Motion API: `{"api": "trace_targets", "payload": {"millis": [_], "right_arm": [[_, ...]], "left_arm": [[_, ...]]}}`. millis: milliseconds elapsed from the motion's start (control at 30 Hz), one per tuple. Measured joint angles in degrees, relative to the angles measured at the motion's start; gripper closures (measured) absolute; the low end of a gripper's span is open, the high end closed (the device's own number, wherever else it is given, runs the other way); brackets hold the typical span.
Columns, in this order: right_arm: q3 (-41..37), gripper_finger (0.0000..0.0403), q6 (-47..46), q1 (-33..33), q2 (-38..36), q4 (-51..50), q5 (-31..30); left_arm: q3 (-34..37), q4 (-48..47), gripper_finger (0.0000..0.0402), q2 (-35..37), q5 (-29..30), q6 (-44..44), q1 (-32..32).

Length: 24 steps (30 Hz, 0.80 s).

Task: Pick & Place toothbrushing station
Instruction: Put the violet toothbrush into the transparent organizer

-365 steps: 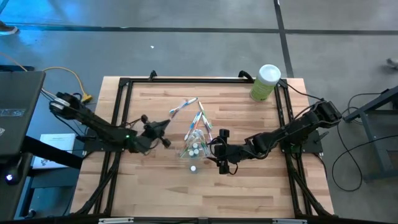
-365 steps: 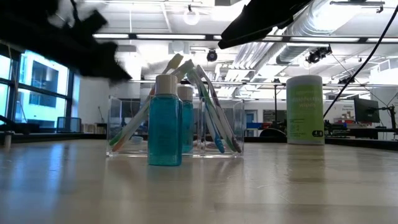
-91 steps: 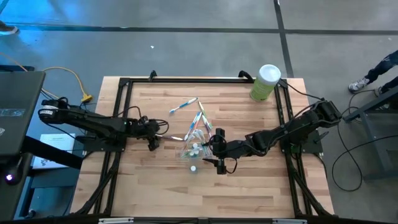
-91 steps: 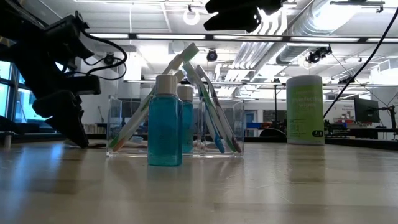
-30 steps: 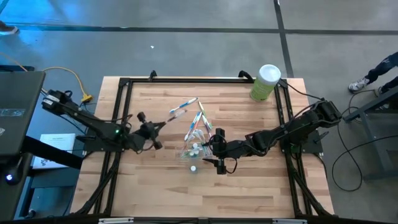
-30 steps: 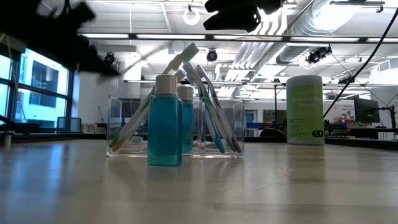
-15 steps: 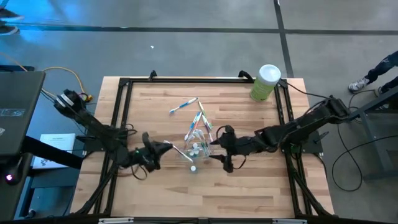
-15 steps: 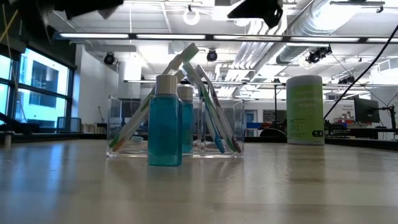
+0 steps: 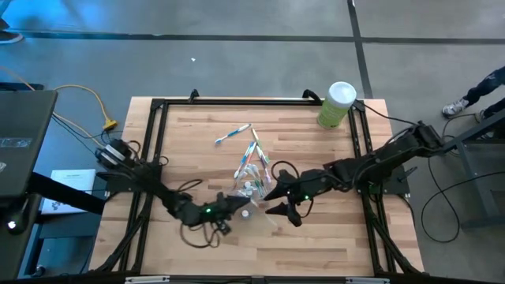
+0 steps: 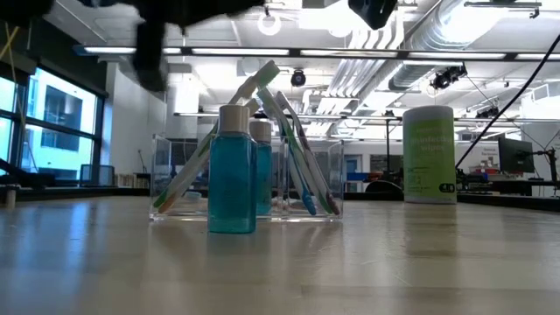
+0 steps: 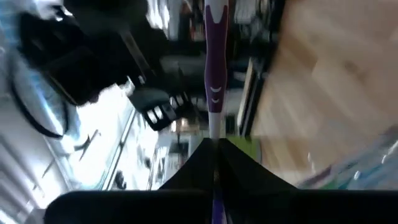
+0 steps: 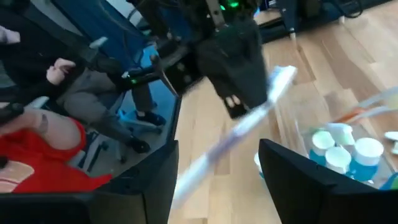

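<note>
Just beside the clear holder (image 9: 248, 188), the left claw (image 9: 237, 203) clamps a purple toothbrush (image 11: 214, 68) while the right claw (image 9: 278, 202), fingers spread wide around it, holds nothing.

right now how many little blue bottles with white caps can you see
At least 5 in the right wrist view: four or more clustered together at the clear holder, and one apart, partly hidden by the right claw. The low view shows only two, one bottle in front of another, so more may be hidden.
</note>
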<state>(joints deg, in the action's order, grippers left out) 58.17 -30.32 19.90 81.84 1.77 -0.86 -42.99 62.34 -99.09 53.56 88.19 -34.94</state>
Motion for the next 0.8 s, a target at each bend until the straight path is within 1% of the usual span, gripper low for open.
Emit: {"api": "trace_targets", "payload": {"millis": [100,200,333,467,667,800], "right_arm": [[0.0,0.0181,0.0,0.8,0.5,-0.4,-2.1],[0.0,0.0168,0.1,1.6,1.1,-1.7,-3.3],[0.0,0.0151,0.4,2.6,1.0,-3.8,-6.4],[0.0,0.0146,0.9,2.7,1.1,-5.5,-9.5],[0.0,0.0151,2.0,2.7,1.1,-5.7,-9.7],[0.0,0.0154,2.0,2.7,2.7,-4.5,-9.7]], "left_arm": [[-2.9,-0.1,0.0399,-2.4,0.8,-0.4,2.3],[-4.2,-1.8,0.0399,-3.2,1.7,-0.6,3.2],[-5.5,-2.5,0.0399,-3.5,0.7,-0.9,2.3],[-6.8,-4.0,0.0399,-3.4,0.5,-1.0,1.3],[-8.0,-6.4,0.0399,-3.4,0.3,-1.1,1.2],[-8.4,-7.3,0.0399,-3.4,0.2,-1.2,1.6]]}}
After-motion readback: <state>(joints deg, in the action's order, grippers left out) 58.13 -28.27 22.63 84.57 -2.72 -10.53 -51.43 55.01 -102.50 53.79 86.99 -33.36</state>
